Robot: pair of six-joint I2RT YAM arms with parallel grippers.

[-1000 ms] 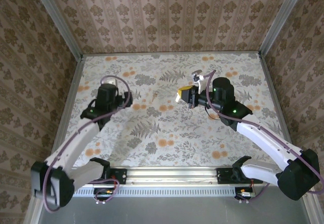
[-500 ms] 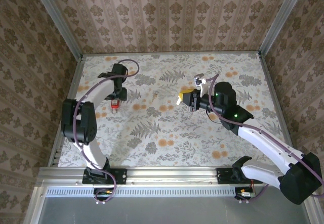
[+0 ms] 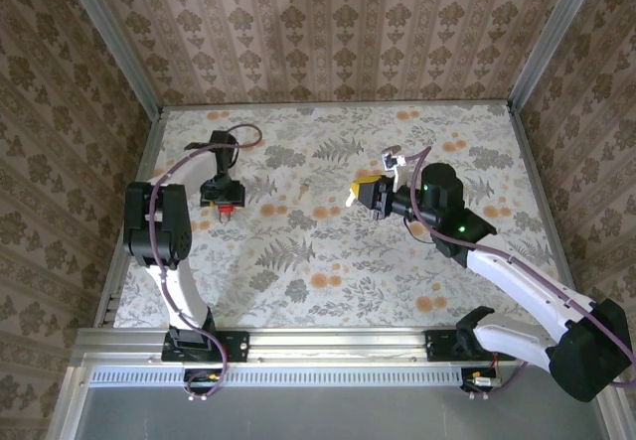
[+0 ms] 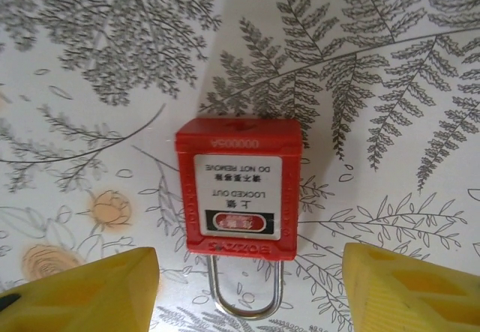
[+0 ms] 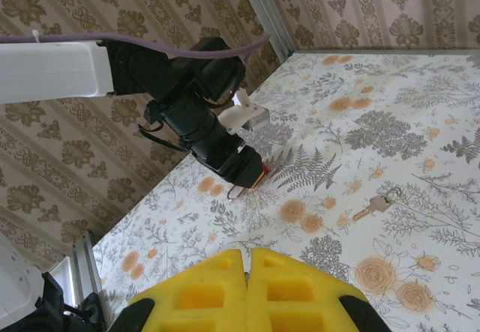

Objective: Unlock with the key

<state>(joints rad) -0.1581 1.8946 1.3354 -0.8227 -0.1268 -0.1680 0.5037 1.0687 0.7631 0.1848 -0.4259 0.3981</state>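
Observation:
A red padlock [image 4: 238, 197] with a white label lies flat on the floral table, its steel shackle [image 4: 246, 293] pointing toward the camera. My left gripper [image 4: 247, 294] hangs right above it, open, with one yellow finger [image 4: 82, 291] on each side of the shackle and clear of the lock body. From above, the left gripper [image 3: 220, 197] covers most of the padlock [image 3: 226, 209]. A small key [image 5: 377, 204] lies loose on the table, between the two arms [image 3: 308, 184]. My right gripper [image 3: 358, 190] hovers mid-table, shut on a small, thin bright object.
The floral table [image 3: 328, 281] is walled by patterned panels at the back and both sides, with metal posts at the corners. The left arm's cable [image 3: 189, 162] loops near the left wall. Open tabletop lies between the padlock and the right gripper.
The left arm came down over the padlock, and its jaws narrowed. The right gripper shifted only slightly and stayed shut.

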